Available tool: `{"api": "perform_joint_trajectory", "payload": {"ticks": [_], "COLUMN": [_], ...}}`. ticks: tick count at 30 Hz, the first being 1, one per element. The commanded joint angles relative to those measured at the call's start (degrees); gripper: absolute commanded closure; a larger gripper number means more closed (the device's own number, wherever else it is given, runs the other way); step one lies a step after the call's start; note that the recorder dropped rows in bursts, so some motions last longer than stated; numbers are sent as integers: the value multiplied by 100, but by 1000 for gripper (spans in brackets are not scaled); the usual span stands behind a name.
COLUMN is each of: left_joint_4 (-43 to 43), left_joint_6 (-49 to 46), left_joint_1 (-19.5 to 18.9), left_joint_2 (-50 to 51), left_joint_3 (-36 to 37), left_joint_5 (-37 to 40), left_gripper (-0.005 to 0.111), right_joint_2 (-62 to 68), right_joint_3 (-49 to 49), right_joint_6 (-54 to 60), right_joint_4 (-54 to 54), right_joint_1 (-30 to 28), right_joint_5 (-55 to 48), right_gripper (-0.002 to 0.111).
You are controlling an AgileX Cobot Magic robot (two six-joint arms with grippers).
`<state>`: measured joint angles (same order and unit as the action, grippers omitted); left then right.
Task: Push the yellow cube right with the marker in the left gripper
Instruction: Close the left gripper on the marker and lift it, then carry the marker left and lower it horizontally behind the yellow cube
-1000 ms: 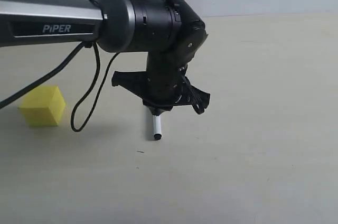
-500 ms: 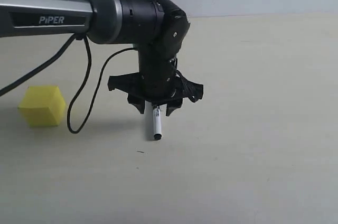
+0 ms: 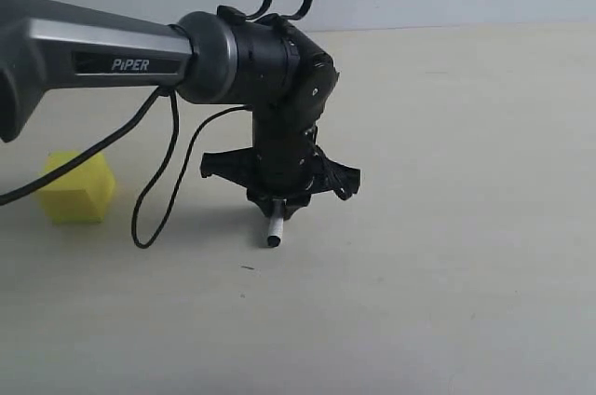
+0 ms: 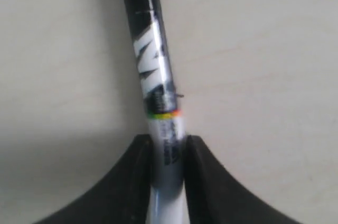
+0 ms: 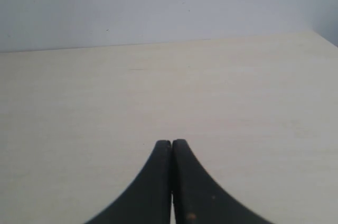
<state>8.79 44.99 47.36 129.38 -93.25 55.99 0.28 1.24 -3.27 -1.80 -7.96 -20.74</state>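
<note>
Black left gripper (image 3: 277, 211) is clamped on the marker (image 3: 275, 231), which points down. Yellow cube (image 3: 76, 188) sits well left. Right gripper (image 5: 171, 143) is closed and empty.

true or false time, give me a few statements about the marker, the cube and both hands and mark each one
1. The left hand has the marker between its fingers. True.
2. The marker is touching the yellow cube. False: they are apart, with bare table between them.
3. The right hand holds a second marker. False: its fingers are shut together with nothing between them.
4. In the exterior view the yellow cube sits to the left of the marker. True.
</note>
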Motion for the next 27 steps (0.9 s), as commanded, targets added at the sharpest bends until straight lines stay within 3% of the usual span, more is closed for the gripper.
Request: {"api": "perform_joint_trajectory", "payload": {"ticks": [1,10,18,22,27], "left_joint_4": [39,116,831,1310,1716], "left_joint_6": [-400,-1695,-1875,-1798,-1784], "left_joint_1": [-5,224,384,59,-1031], "left_joint_2": [-50,-1485,-3261,-4615,-6254], "left_joint_3": [-26,75,1702,2955,4241], "left_joint_5": [105,511,571,596,610], "left_gripper": [107,107,107,107,107], "right_joint_2": [-28,-28,-28,-28,-28], "right_joint_3": [-22,-22,-22,-22,-22], "right_joint_6": [13,13,13,13,13], "right_joint_4": [-5,-5,-5,-5,-5], "right_joint_1": [-45,-45,-45,-45,-45], "right_joint_5": [24,24,24,24,24], "right_gripper": [108,108,108,108,108]}}
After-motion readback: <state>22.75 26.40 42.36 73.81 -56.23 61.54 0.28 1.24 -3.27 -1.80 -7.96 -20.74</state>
